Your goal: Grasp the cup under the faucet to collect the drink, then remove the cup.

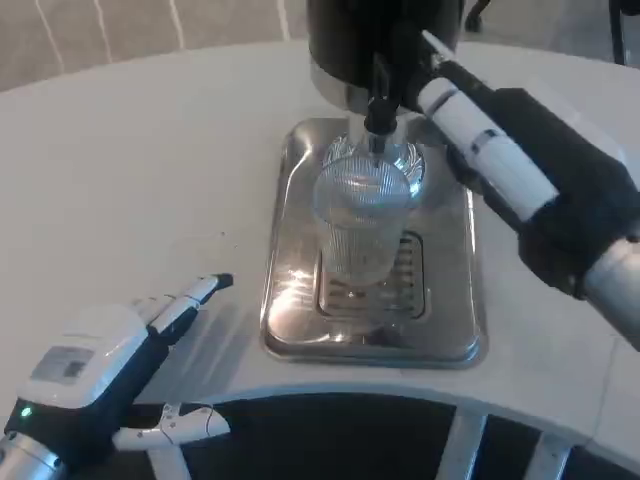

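A clear ribbed cup (365,222) stands upright on the steel drip tray (455,330), right under the black faucet (379,118) of the dark dispenser (350,40). My right hand (500,150) comes in from the right. Its white fingers (455,100) stretch out well above the cup's rim toward the dispenser, and I see none of them wrapped around the cup. My left hand (110,365) lies at the near left of the table, well away from the tray. Its fingers are apart and it holds nothing.
The white table (150,180) stretches out to the left of the tray. Its curved front edge (330,392) runs just below the tray, with dark floor and white frame bars beneath.
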Available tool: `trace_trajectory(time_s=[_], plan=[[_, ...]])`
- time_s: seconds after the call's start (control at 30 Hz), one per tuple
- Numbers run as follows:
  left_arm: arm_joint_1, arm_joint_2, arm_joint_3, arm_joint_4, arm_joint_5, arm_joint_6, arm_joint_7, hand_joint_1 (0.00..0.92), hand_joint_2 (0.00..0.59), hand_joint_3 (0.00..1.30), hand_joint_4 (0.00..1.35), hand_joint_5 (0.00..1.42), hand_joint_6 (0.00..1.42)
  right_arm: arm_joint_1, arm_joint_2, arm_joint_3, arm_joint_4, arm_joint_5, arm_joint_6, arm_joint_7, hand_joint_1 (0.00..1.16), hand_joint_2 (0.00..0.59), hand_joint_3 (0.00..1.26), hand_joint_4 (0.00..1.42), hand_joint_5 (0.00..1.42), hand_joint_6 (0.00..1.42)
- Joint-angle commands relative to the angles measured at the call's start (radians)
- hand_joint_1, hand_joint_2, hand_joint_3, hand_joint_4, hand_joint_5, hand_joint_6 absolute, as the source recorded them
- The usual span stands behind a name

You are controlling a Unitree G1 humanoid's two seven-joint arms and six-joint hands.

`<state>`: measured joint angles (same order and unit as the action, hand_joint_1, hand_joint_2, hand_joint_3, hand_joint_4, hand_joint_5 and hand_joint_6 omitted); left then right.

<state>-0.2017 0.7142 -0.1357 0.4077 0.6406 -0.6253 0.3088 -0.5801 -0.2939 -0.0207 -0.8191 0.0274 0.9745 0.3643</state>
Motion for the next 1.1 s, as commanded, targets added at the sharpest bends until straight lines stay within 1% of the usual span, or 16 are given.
trace_trajectory(time_s=[0.03, 0.07, 0.17, 0.2, 0.23, 0.33, 0.4, 0.5, 0.7, 0.73, 0.8, 0.87, 1.0, 1.1], plan=[[0.004, 0.008, 0.006, 0.016, -0.001, 0.002, -0.013, 0.000, 0.090, 0.11, 0.09, 0.21, 0.31, -0.036, -0.025, 0.035, 0.033, 0.018, 0.003, -0.006, 0.00, 0.530, 0.00, 0.00, 0.00, 0.00], [0.005, 0.009, 0.007, 0.018, -0.002, 0.001, -0.013, 0.000, 0.090, 0.11, 0.09, 0.21, 0.31, -0.043, -0.032, 0.046, 0.041, 0.019, 0.000, -0.005, 0.00, 0.530, 0.00, 0.00, 0.00, 0.00], [0.004, 0.011, 0.010, 0.025, -0.005, 0.001, -0.013, 0.000, 0.089, 0.11, 0.09, 0.21, 0.31, -0.071, -0.066, 0.099, 0.062, 0.008, -0.014, 0.004, 0.00, 0.525, 0.00, 0.00, 0.00, 0.00], [0.003, 0.011, 0.010, 0.027, -0.007, 0.000, -0.013, 0.000, 0.089, 0.12, 0.09, 0.21, 0.31, -0.080, -0.079, 0.119, 0.067, 0.002, -0.019, 0.008, 0.00, 0.513, 0.00, 0.00, 0.00, 0.00], [0.002, 0.011, 0.011, 0.029, -0.008, 0.000, -0.014, 0.000, 0.089, 0.12, 0.09, 0.21, 0.31, -0.086, -0.087, 0.130, 0.070, 0.000, -0.022, 0.008, 0.00, 0.510, 0.00, 0.00, 0.00, 0.00], [-0.003, 0.010, 0.011, 0.037, -0.011, -0.001, -0.016, 0.000, 0.089, 0.12, 0.09, 0.21, 0.31, -0.114, -0.125, 0.187, 0.086, -0.015, -0.037, 0.019, 0.00, 0.506, 0.00, 0.00, 0.00, 0.00], [-0.006, 0.009, 0.011, 0.042, -0.012, -0.002, -0.016, 0.000, 0.089, 0.12, 0.09, 0.21, 0.31, -0.131, -0.143, 0.219, 0.098, -0.029, -0.047, 0.026, 0.00, 0.504, 0.00, 0.00, 0.00, 0.00], [-0.011, 0.007, 0.010, 0.051, -0.014, -0.005, -0.017, 0.000, 0.089, 0.12, 0.09, 0.21, 0.31, -0.167, -0.168, 0.288, 0.132, -0.067, -0.079, 0.034, 0.00, 0.505, 0.00, 0.00, 0.00, 0.00], [-0.018, 0.006, 0.008, 0.066, -0.017, -0.008, -0.018, 0.000, 0.090, 0.12, 0.09, 0.21, 0.30, -0.210, -0.206, 0.393, 0.179, -0.158, -0.155, 0.051, 0.00, 0.509, 0.00, 0.00, 0.00, 0.00], [-0.019, 0.005, 0.007, 0.068, -0.017, -0.008, -0.018, 0.000, 0.090, 0.12, 0.09, 0.21, 0.30, -0.218, -0.214, 0.418, 0.187, -0.179, -0.173, 0.056, 0.00, 0.509, 0.00, 0.00, 0.00, 0.00], [-0.020, 0.004, 0.007, 0.071, -0.019, -0.008, -0.018, 0.000, 0.090, 0.12, 0.09, 0.21, 0.30, -0.227, -0.221, 0.448, 0.200, -0.212, -0.199, 0.066, 0.00, 0.509, 0.00, 0.00, 0.00, 0.00], [-0.020, 0.003, 0.006, 0.072, -0.021, -0.007, -0.020, 0.000, 0.090, 0.12, 0.09, 0.21, 0.30, -0.227, -0.223, 0.468, 0.208, -0.242, -0.221, 0.076, 0.00, 0.509, 0.00, 0.00, 0.00, 0.00], [-0.019, 0.001, 0.006, 0.072, -0.032, -0.004, -0.028, 0.000, 0.090, 0.12, 0.09, 0.21, 0.30, -0.218, -0.220, 0.489, 0.209, -0.292, -0.245, 0.094, 0.00, 0.509, 0.00, 0.00, 0.00, 0.00], [-0.020, -0.017, 0.021, 0.072, -0.090, 0.014, -0.064, 0.000, 0.086, 0.11, 0.07, 0.21, 0.30, -0.203, -0.217, 0.496, 0.200, -0.318, -0.251, 0.106, 0.00, 0.509, 0.00, 0.00, 0.00, 0.00]])
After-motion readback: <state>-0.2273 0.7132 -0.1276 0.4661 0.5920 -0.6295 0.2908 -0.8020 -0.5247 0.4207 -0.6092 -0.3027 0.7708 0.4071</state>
